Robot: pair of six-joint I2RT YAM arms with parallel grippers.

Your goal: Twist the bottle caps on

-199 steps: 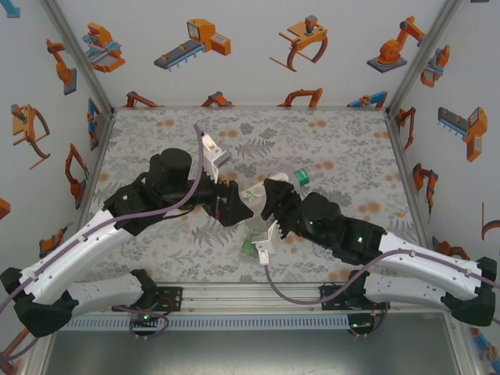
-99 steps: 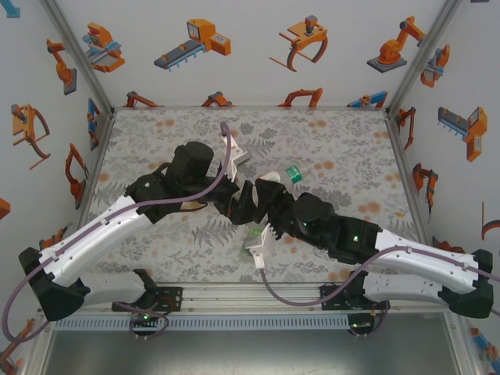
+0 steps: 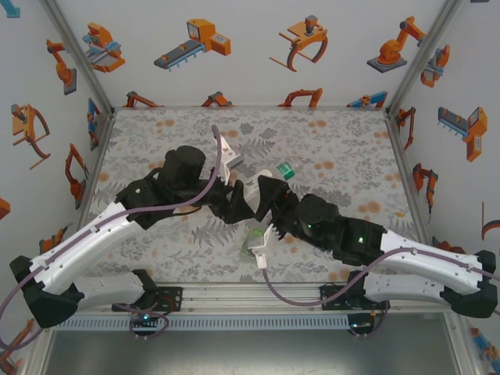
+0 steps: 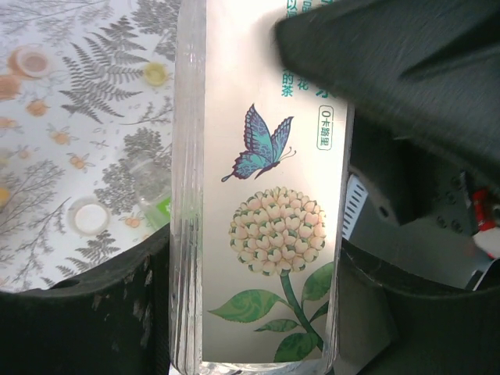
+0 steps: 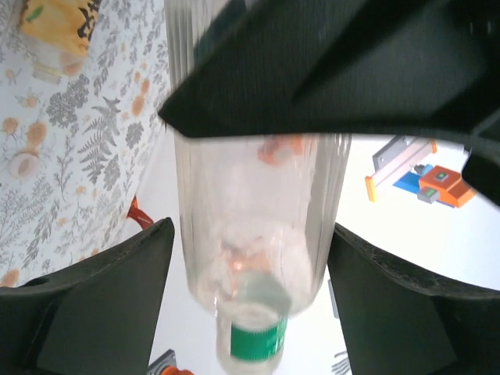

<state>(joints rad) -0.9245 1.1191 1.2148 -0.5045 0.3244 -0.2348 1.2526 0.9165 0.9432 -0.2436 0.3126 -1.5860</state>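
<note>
A clear bottle (image 3: 269,181) hangs above the middle of the table, its green-banded neck (image 3: 283,169) pointing to the far right. My left gripper (image 3: 239,203) is shut on its labelled body (image 4: 269,195); both fingers press the sides. My right gripper (image 3: 262,195) stands open around the same bottle (image 5: 258,211), with thin gaps at both fingers. The green band (image 5: 262,337) shows beyond the fingertips. A small yellow cap (image 4: 155,73) and a white cap (image 4: 90,219) lie on the table. An amber-yellow bottle (image 5: 58,31) lies off to one side.
A translucent green bottle (image 3: 248,248) lies on the table under my right wrist. Another pale cap (image 5: 22,164) rests on the patterned cloth. White walls with robot pictures close in the table at the back and both sides.
My left gripper has come in from the left and shut on the clear bottle. The right jaws have widened around it. The bottle's green end has shifted slightly back and left.
</note>
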